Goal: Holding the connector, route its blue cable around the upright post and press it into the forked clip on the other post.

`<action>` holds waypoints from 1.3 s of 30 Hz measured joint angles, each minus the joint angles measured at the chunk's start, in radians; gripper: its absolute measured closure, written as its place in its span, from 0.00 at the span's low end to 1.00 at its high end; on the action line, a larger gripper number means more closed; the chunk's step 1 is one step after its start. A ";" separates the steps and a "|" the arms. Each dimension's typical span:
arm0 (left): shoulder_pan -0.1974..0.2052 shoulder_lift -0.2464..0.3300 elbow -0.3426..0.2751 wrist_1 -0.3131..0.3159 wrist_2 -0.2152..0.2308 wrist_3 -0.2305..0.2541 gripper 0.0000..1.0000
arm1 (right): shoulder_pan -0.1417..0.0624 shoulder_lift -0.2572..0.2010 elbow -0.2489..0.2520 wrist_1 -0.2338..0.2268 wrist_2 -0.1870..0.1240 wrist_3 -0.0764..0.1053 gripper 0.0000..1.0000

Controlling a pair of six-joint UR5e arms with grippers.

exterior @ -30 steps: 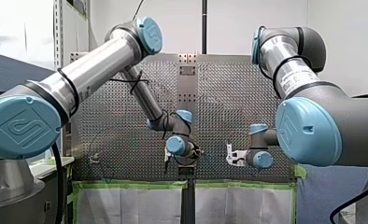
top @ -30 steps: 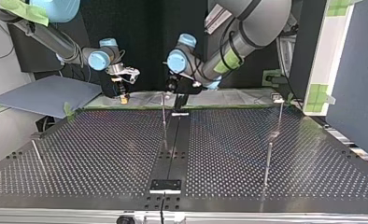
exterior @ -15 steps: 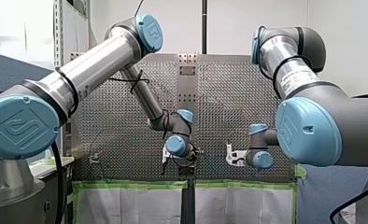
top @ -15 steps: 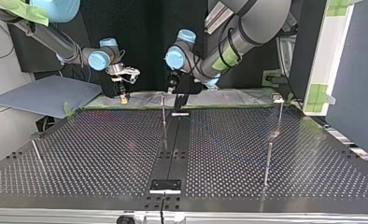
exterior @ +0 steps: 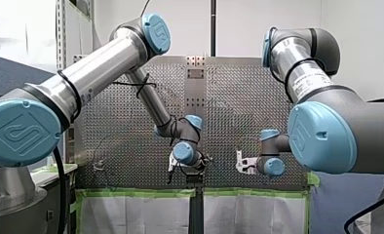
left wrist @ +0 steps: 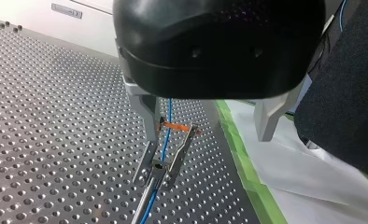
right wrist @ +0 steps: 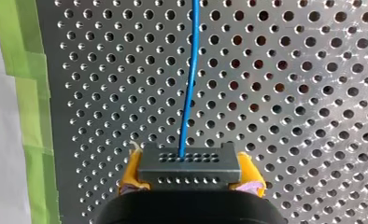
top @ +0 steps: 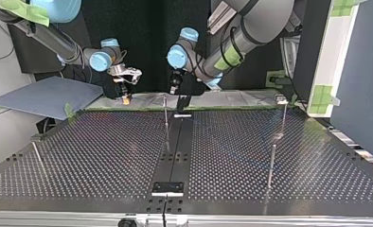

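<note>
Blue cable [left wrist: 167, 130] looked seated in the forked clip [left wrist: 157, 171]; your left end effector [left wrist: 209, 133], wide open, empty, rose slightly. Right end effector [right wrist: 190, 175] stayed clamped on connector [right wrist: 187, 161].

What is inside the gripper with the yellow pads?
A dark connector sits clamped between the right gripper's yellow pads, the blue cable coming out of its front. The gripper's black body hides the connector's lower part.

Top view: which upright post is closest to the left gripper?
The thin metal post at the view's middle, right beside my left gripper; the other posts stand far off toward the perforated table's sides.
</note>
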 joint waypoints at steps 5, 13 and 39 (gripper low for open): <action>0.000 0.000 0.000 0.000 -0.001 0.000 0.00 | 0.000 0.001 0.000 0.002 0.000 0.000 1.00; -0.002 0.000 0.000 -0.002 -0.010 0.002 0.00 | 0.000 0.002 0.000 0.004 0.000 -0.001 1.00; -0.048 0.000 -0.027 0.027 -0.116 0.023 0.00 | 0.039 0.003 0.031 0.103 0.028 -0.164 1.00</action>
